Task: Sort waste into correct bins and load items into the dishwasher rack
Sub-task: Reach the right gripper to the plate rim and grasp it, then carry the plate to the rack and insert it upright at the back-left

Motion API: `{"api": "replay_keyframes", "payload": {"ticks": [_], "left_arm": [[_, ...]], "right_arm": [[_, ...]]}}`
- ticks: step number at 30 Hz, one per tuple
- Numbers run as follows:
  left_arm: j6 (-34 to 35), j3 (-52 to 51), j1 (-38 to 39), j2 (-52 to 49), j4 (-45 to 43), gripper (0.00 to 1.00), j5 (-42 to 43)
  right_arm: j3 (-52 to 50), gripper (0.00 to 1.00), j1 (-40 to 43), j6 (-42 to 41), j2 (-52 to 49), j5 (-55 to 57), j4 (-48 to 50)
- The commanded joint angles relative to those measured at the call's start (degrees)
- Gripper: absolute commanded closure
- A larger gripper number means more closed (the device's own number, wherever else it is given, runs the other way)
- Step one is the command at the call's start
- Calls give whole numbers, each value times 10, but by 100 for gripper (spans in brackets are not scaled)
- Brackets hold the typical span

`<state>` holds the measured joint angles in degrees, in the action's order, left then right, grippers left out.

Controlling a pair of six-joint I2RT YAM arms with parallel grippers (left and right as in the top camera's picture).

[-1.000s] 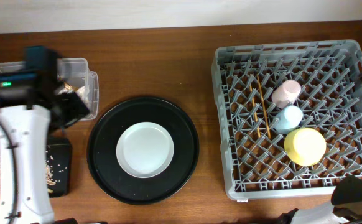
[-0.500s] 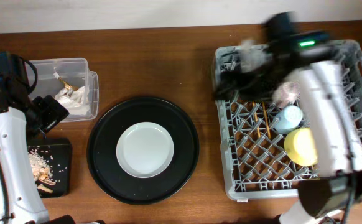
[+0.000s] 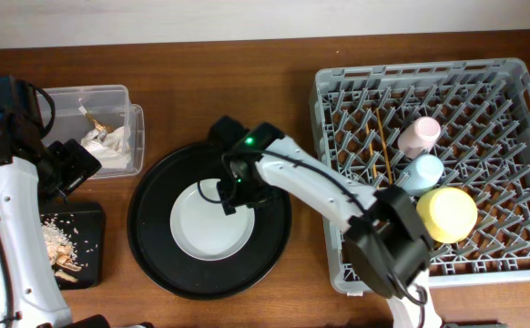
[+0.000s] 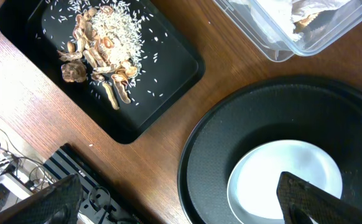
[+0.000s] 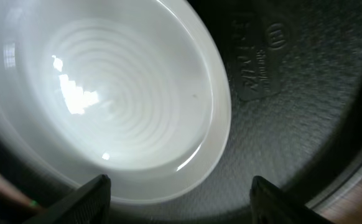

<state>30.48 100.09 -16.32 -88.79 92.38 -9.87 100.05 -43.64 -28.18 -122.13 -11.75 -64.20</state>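
Observation:
The round grey-white plate (image 3: 212, 219) lies in the large round black tray (image 3: 156, 239). My right gripper (image 3: 235, 189) is open just above the plate's upper right rim; in the right wrist view its fingers (image 5: 181, 199) straddle the edge of the plate (image 5: 119, 99). My left gripper (image 3: 70, 169) is open and empty, held high between the clear box (image 3: 110, 96) and the shallow black tray (image 3: 90, 246). Paper wrappers (image 3: 101, 141) lie in the box. Rice scraps (image 4: 106, 37) lie in the black tray (image 4: 168, 81). The pink cup (image 3: 419, 135), blue cup (image 3: 422, 173), yellow saucer (image 3: 447, 213) and chopsticks (image 3: 383, 155) sit in the grey rack (image 3: 338, 91).
The right arm stretches from the rack's front left corner across the round tray. The left wrist view shows the round black tray (image 4: 243, 124), the plate (image 4: 280, 180), the clear box (image 4: 293, 37), and cables at the table's left edge (image 4: 0, 168).
My right arm has swung from over the rack down to the plate in the round tray. My left arm shifted slightly beside the clear box a second ago and has held still since.

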Motion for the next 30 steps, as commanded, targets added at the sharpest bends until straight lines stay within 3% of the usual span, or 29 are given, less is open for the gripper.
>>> {"api": "replay_keyframes", "payload": {"ticks": [1,5,7,10,15,22,30], "left_arm": [[-1,5,-3,7,1,1,0],[-1,5,-3,7,1,1,0],[-1,5,-3,7,1,1,0],[-1,5,-3,7,1,1,0],[-1,5,-3,7,1,1,0],[-1,5,-3,7,1,1,0],[-1,5,-3,7,1,1,0]], "right_arm": [[-4,34,-7,-67,-44,52,5],[-4,37,-7,-67,-78,51,13],[-4,43,-7,-67,-89,49,15],[-5,67,-7,-68,-95,50,15],[-1,96,-3,-69,-93,47,4],[80,96,54,-68,-47,68,-113],[207,96,192,-68,64,213,-246]]}}
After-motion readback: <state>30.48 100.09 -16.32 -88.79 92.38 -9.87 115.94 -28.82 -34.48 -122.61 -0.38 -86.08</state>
